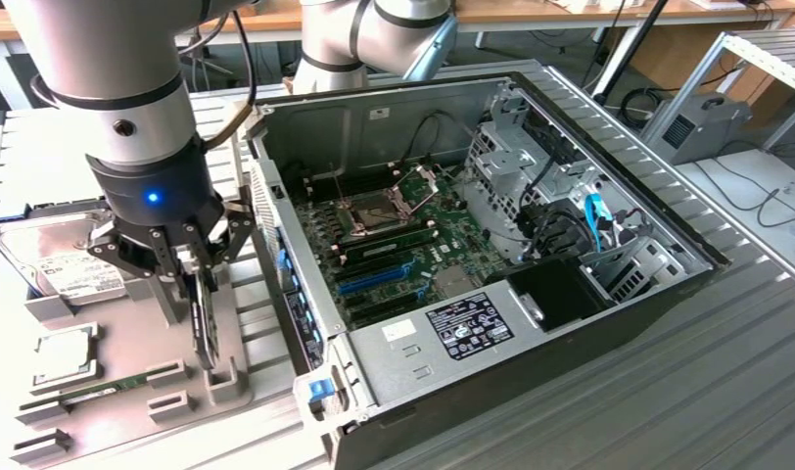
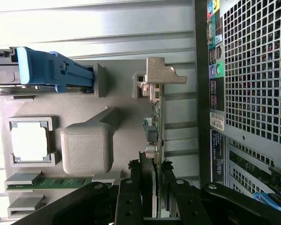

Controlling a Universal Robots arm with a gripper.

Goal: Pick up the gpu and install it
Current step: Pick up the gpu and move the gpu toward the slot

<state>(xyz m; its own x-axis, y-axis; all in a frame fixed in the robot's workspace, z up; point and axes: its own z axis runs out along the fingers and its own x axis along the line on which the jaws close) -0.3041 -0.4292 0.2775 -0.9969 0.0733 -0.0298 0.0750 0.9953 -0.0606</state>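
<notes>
Nearest in the exterior view, on that view's left, the grey fixture tray (image 1: pixel 116 328) carries the narrow memory stick (image 1: pixel 104 389) and, just beyond it, the square processor (image 1: pixel 61 354), each in its own pocket. A little farther in, the gpu (image 1: pixel 207 338) hangs on edge from the gripper, lifted out of its holder on the tray, close to the open computer case (image 1: pixel 529 392) on its right. The gripper (image 1: pixel 195 294) sits over the card from above. In the wrist view its fingers (image 2: pixel 130 197) lie against both faces of the card, one on the finned black block and one on the green board, so it appears to be pinching the gpu. The card's lower edge looks clear of the holder, and its metal bracket (image 2: pixel 161 72) is at the end away from the grip.

The step in hand reads as the pickup. To do it well, the hold should stay square across the card's thickness and firm on board and block. Any further lift should run straight up, because a tilt could scrape the case wall just beside it.

Farther left lies the silver hard drive (image 1: pixel 58 264). Farther right, inside the case, the motherboard (image 1: pixel 411 245) shows its blue slots (image 1: pixel 371 277) unoccupied.
</notes>
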